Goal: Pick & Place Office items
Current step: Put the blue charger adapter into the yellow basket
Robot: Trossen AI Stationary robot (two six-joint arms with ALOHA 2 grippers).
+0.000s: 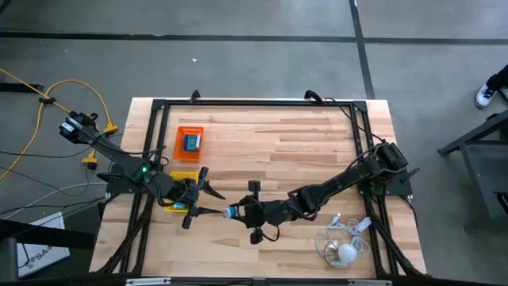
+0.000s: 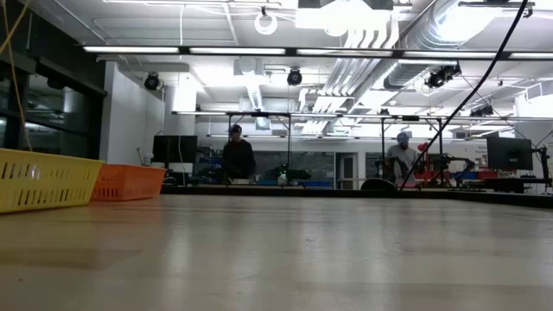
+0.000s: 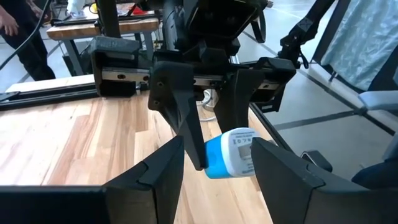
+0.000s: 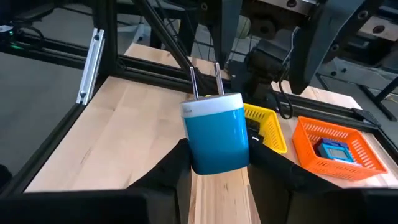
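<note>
One office item, a blue plug block with a white face and two metal prongs (image 4: 216, 134), is in my right gripper (image 4: 217, 163), which is shut on it near the table's near middle (image 1: 236, 212). My left gripper (image 3: 217, 144) is open and faces it. The block is just beyond the tip of its nearer finger; I cannot tell whether they touch. Another blue item (image 1: 191, 142) lies in the orange tray (image 1: 179, 148). The yellow tray (image 1: 187, 175) sits beside my left gripper (image 1: 216, 204). Neither gripper shows in the low view. My right gripper pinches the plug block by the two sides of its blue body (image 4: 199, 149) between its two fingers (image 3: 186, 118). The fingers come level from the table's right. The prongs (image 4: 205, 81) point away from the gripper, toward my left arm, and the block is lifted clear of the wood.
A white cable bundle with a round white piece (image 1: 344, 241) lies near the table's right near corner. A black frame (image 1: 254, 102) runs around the table top. The orange tray (image 2: 126, 181) and yellow tray (image 2: 45, 179) stand at the left. People stand in the room beyond.
</note>
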